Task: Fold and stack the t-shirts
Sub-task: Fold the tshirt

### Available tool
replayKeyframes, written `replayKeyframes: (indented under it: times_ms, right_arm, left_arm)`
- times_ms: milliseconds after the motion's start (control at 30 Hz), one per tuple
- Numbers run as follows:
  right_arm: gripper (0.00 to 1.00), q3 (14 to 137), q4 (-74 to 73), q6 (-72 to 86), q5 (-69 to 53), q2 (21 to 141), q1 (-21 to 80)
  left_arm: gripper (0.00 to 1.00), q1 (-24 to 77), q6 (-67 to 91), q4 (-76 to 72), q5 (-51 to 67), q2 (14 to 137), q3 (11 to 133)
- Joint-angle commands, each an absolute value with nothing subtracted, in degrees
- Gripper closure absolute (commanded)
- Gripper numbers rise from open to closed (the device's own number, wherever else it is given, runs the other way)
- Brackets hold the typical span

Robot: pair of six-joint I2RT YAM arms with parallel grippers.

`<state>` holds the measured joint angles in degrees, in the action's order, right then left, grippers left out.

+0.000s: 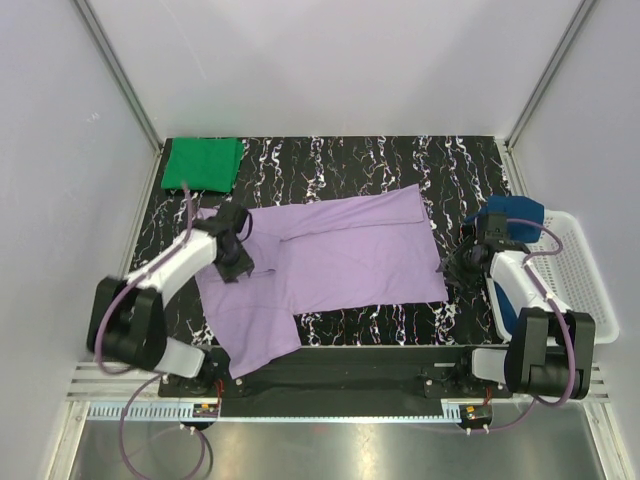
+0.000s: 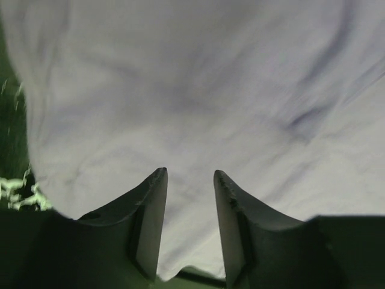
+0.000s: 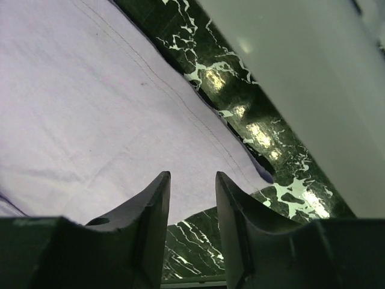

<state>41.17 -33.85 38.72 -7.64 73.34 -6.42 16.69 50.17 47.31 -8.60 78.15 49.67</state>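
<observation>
lavender t-shirt (image 1: pixel 330 255) lies spread on marbled table (image 1: pixel 400 160).

blue shirt (image 1: pixel 525 208) half hidden, lavender shirt (image 2: pixel 192 90) blurred

A robot lab cell: white panel walls (image 1: pixel 330 60), aluminium frame posts (image 1: pixel 115 70), arms (image 1: pixel 165 270) bolted to a marbled desk (image 1: pixel 330 160)
</observation>
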Motion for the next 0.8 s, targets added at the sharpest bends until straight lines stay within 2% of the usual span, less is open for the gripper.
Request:
replayKeyframes:
  times_ms: [0,100,300,367,467,767]
  right_arm:
    - [0.55,39.9,-36.9,36.4,-4.5,77.4,-7.1]
    - [0.52,43.1,-39.1,33.6,-4.2,78.8,-4.6]
    - [0.42,50.4,-42.4,33.0,-2.7,81.6,5.3]
    - [0.39,52.7,-43.6,32.7,-2.4,81.6,5.9]
    - [0.38,55.1,-43.9,30.7,-2.0,81.0,6.0]
    - [0.37,56.7,-45.4,29.8,-4.0,81.4,6.0]
  left_arm:
    - [0.62,15.9,45.3,42.6,-12.9,85.8,58.3]
    - [0.62,13.9,43.9,42.6,-14.2,89.8,64.0]
    - [0.47,10.3,42.6,47.8,-14.2,102.6,75.5]
    - [0.4,9.8,43.4,50.2,-14.9,107.4,79.3]
    - [0.36,9.8,44.4,49.9,-15.6,110.9,82.1]
    - [0.36,7.0,44.5,45.4,-11.6,121.5,90.6]
